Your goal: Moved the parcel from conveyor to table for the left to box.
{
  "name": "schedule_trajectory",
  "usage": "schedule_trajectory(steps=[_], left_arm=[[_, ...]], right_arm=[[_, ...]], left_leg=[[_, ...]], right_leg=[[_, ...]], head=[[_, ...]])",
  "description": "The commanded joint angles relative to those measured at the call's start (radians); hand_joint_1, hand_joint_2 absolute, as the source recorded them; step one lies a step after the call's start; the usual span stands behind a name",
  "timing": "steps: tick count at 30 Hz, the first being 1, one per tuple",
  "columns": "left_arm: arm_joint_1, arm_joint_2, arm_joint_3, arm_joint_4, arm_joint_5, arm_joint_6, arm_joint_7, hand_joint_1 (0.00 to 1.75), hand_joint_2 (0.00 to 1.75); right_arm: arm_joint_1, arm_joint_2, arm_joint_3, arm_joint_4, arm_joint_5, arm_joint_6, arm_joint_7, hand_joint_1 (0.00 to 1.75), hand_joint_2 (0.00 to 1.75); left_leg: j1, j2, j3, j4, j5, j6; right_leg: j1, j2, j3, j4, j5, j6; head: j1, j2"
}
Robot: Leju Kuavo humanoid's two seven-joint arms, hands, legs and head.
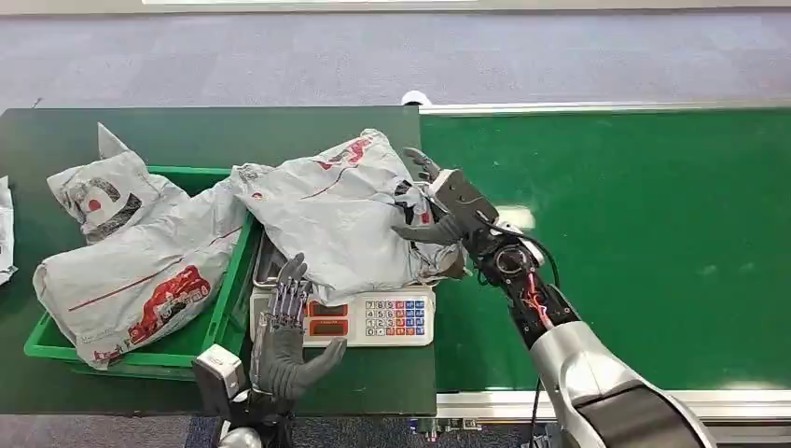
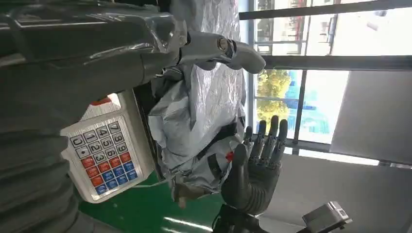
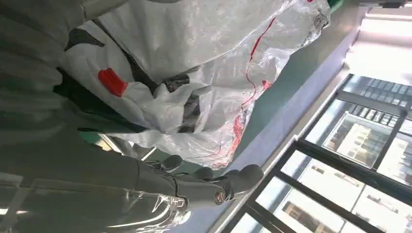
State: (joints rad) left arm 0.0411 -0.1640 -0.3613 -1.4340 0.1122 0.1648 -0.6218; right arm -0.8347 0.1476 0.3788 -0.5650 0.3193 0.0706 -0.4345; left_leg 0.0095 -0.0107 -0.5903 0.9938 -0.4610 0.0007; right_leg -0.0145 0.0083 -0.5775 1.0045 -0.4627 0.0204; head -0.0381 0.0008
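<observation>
Lying across the scale [image 1: 373, 317] near the counter's [image 1: 187, 126] right edge, the parcel [image 1: 340, 210] is a crumpled grey bag with red print, its left end spilling over the rim of the green bin [image 1: 228, 308]. The right hand [image 1: 448, 210] is at the parcel's right end, thumb under the folds and fingers [image 1: 422, 163] over the top, letting go of the plastic; the right wrist view shows the thumb lying close along the wrinkled bag. The left hand [image 1: 284, 341] stands at the counter's front edge, just in front of the scale's left end, palm raised and fingers [image 1: 289, 280] spread apart, holding nothing; whether its fingertips touch the parcel I cannot tell. From the left wrist view the scale's keypad [image 2: 104, 158], with its white, red and blue keys, sits beside the hanging bag, and the right hand [image 2: 257, 170] appears beyond it. Two more grey bags [image 1: 140, 252] fill the bin, which sits toward the counter's front left. The green conveyor [image 1: 634, 243] runs along the counter's right edge, and the right arm [image 1: 550, 327] reaches in over it. A corner of another pale bag [image 1: 5, 229] pokes in at the counter's left edge.
</observation>
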Motion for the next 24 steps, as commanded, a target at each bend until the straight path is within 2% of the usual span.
schedule_trajectory(steps=[1,5,7,9,14,17,19,22,24], left_arm=[[-0.002,0.009,0.002,0.042,-0.002,0.0,-0.001,0.0,1.75],[0.027,0.005,0.023,0.013,0.023,0.026,-0.002,0.0,1.75],[0.047,0.008,0.04,0.002,0.026,0.047,0.0,0.0,1.75],[0.069,0.005,0.058,-0.013,0.028,0.057,-0.002,0.0,1.75],[0.061,0.007,0.066,0.001,0.006,0.024,0.0,0.0,1.75],[0.031,0.025,0.052,-0.002,-0.001,-0.046,-0.005,0.0,1.75],[-0.024,0.044,0.043,0.015,-0.025,-0.098,-0.012,0.0,1.75],[-0.148,0.064,0.026,0.056,-0.127,-0.094,-0.054,0.0,1.75],[-0.188,0.061,0.036,0.067,-0.158,-0.082,-0.061,0.0,1.75]], right_arm=[[-0.002,-0.009,0.04,-0.023,-0.004,-0.002,-0.003,0.0,1.75],[0.12,-0.021,0.014,-0.253,-0.045,-0.128,-0.061,0.0,1.75],[0.273,-0.05,-0.014,-0.486,-0.141,-0.139,-0.045,0.0,1.75],[0.434,-0.058,-0.075,-0.653,-0.181,-0.217,-0.059,0.0,1.75],[0.625,-0.033,-0.195,-0.784,-0.169,-0.285,-0.085,0.0,1.75],[0.671,-0.019,-0.249,-0.797,-0.152,-0.302,-0.101,0.0,1.75],[0.689,-0.012,-0.274,-0.808,-0.147,-0.303,-0.118,0.0,1.75],[0.693,-0.003,-0.285,-0.824,-0.14,-0.29,-0.133,0.0,1.75],[0.693,0.002,-0.29,-0.826,-0.13,-0.293,-0.133,0.0,1.75]], left_leg=[[0.0,0.001,0.001,-0.001,0.0,0.0],[0.0,0.0,0.001,-0.001,0.0,0.0],[0.001,0.0,0.005,-0.004,0.0,0.0],[0.001,-0.003,0.003,-0.002,0.0,0.0],[0.001,-0.007,0.004,-0.003,-0.002,-0.001],[0.001,-0.003,0.002,-0.001,-0.004,-0.003],[0.0,-0.006,0.001,-0.001,-0.003,-0.003],[0.0,-0.006,0.001,-0.001,-0.002,-0.003],[0.001,-0.004,0.0,-0.001,-0.002,-0.003]], right_leg=[[0.0,0.0,0.001,-0.001,0.0,-0.001],[0.0,-0.001,0.002,-0.001,0.0,-0.001],[0.001,-0.002,0.005,-0.005,0.0,-0.002],[0.001,-0.004,0.004,-0.003,-0.001,-0.001],[0.001,-0.008,0.007,-0.004,-0.006,-0.002],[0.001,-0.004,0.003,-0.002,-0.005,-0.002],[0.001,-0.006,0.003,-0.002,-0.005,-0.003],[0.001,-0.007,0.003,-0.001,-0.005,-0.003],[0.001,-0.005,0.002,-0.001,-0.004,-0.003]], head=[[0.0,0.0],[0.0,0.0],[0.0,0.0],[0.0,0.0],[-0.001,0.0],[0.0,0.0],[0.0,0.0],[0.0,0.0],[0.0,0.0]])
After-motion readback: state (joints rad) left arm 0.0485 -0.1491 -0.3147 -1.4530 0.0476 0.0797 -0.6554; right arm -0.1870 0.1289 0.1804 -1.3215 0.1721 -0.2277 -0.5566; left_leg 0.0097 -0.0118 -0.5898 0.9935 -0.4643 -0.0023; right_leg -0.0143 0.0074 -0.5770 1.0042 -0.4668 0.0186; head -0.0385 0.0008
